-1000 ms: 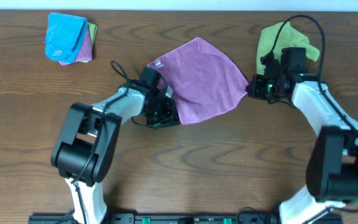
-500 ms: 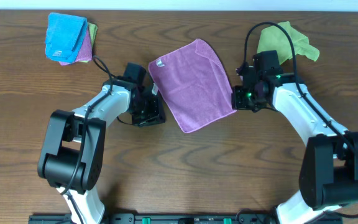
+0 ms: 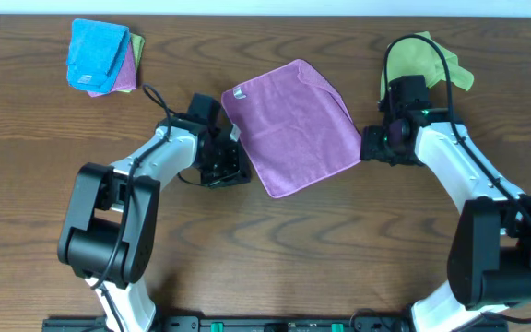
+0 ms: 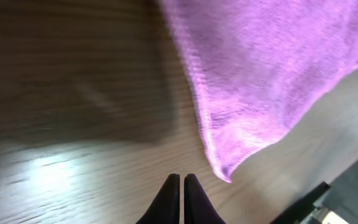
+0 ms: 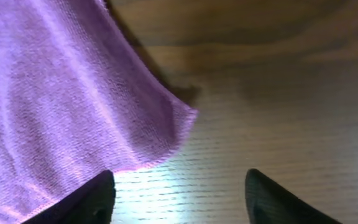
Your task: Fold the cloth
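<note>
Purple cloth (image 3: 293,124) spread on wooden table (image 3: 339,249), apparently flat.
Left gripper (image 4: 182,185) closed, empty; right gripper (image 5: 179,183) open at a cloth corner.

**Five cloths, two arms, one table**

Cloths lying singly: one purple cloth (image 3: 293,124) and one lime-green cloth (image 3: 406,57). One pile shows three more folded: one blue cloth (image 3: 95,55), one lilac cloth (image 3: 125,79) and one green cloth (image 3: 138,44). Robot arms: two, the left arm (image 3: 146,161) and the right arm (image 3: 459,161). Wooden table (image 3: 339,258): one.
</note>
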`<state>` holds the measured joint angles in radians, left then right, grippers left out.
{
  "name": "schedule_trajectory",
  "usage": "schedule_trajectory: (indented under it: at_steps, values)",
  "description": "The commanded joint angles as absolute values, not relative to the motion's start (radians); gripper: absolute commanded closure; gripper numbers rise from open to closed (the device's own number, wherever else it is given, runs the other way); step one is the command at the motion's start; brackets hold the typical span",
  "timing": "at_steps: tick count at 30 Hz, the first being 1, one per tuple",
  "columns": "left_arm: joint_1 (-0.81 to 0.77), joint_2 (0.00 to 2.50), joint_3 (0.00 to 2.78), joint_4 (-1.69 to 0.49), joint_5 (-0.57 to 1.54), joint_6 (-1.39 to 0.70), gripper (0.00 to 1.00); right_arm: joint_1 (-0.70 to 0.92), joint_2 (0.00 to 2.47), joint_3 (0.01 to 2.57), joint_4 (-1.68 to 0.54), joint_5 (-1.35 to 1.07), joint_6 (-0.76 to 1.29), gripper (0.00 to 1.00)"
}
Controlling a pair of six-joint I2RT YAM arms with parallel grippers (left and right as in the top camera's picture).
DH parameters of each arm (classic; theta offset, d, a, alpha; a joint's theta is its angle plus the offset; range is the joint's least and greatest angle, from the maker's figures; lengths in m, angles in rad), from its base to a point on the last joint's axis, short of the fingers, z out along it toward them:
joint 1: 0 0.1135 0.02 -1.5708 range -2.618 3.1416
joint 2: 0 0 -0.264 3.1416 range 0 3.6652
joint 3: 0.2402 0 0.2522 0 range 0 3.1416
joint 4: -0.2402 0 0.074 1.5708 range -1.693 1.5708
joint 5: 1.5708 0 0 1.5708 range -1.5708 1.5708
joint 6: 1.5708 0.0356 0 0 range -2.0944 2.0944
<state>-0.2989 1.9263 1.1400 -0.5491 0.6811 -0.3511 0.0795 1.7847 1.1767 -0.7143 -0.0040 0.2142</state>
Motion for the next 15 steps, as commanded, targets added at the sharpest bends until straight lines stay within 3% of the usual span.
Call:
schedule_trajectory:
  at_steps: [1,2,4,5,15]
  values:
    - [-0.319,1.903,1.132,-0.529,0.754,-0.324,0.94,0.078,1.775,1.178,-0.723,0.034,0.231,0.39]
    - [-0.323,1.898,1.132,-0.519,0.757,-0.324,0.94,0.078,1.772,1.178,-0.723,0.034,0.231,0.45]
    - [-0.338,1.878,1.132,-0.498,0.756,-0.322,0.94,0.078,1.762,1.178,-0.721,0.034,0.231,0.76]
    - [-0.345,1.863,1.132,-0.487,0.754,-0.311,0.94,0.078,1.754,1.178,-0.718,0.034,0.231,0.99]
    - [-0.523,1.824,1.132,-0.467,0.321,-0.269,0.94,0.107,1.711,1.178,-0.629,0.034,0.147,0.98]
